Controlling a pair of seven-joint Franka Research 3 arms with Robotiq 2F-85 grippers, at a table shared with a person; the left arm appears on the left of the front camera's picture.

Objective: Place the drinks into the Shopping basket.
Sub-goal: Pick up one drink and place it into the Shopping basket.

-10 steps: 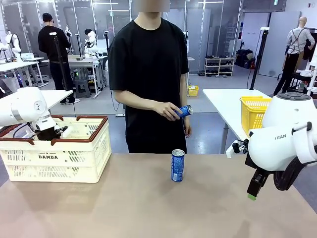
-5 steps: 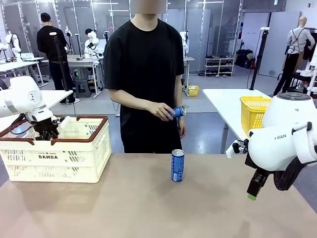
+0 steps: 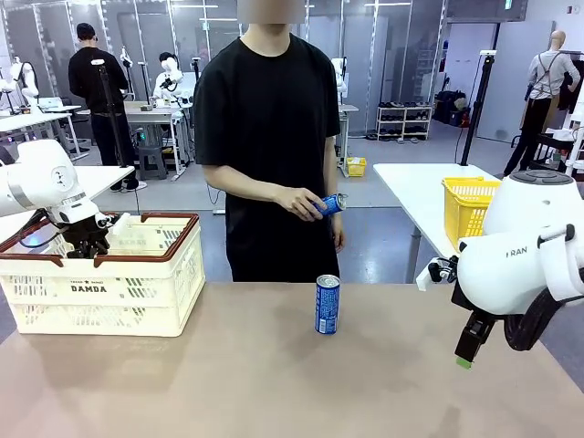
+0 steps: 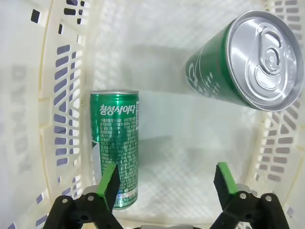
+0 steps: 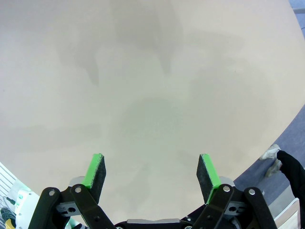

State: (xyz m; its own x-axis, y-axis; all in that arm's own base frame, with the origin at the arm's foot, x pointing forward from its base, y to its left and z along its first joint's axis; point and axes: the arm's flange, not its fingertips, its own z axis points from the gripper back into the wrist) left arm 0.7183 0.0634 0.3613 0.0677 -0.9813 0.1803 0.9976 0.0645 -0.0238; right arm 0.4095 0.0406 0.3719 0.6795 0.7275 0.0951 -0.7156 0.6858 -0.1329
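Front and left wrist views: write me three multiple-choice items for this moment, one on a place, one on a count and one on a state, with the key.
1. Where does the upright blue can stand?
A) on the floor
B) on the table
C) on a shelf

2. How many green cans does the left wrist view show inside the Shopping basket?
A) none
B) four
C) two

3. In what state is the left gripper?
A) open, nothing between its pads
B) shut on a green can
C) shut on a blue can

Key:
1 B, as the front view shows it upright on the tabletop, apart from the basket.
2 C, as two green cans show against the basket's white floor.
3 A, as the green pads stand wide apart with only the basket floor between them.
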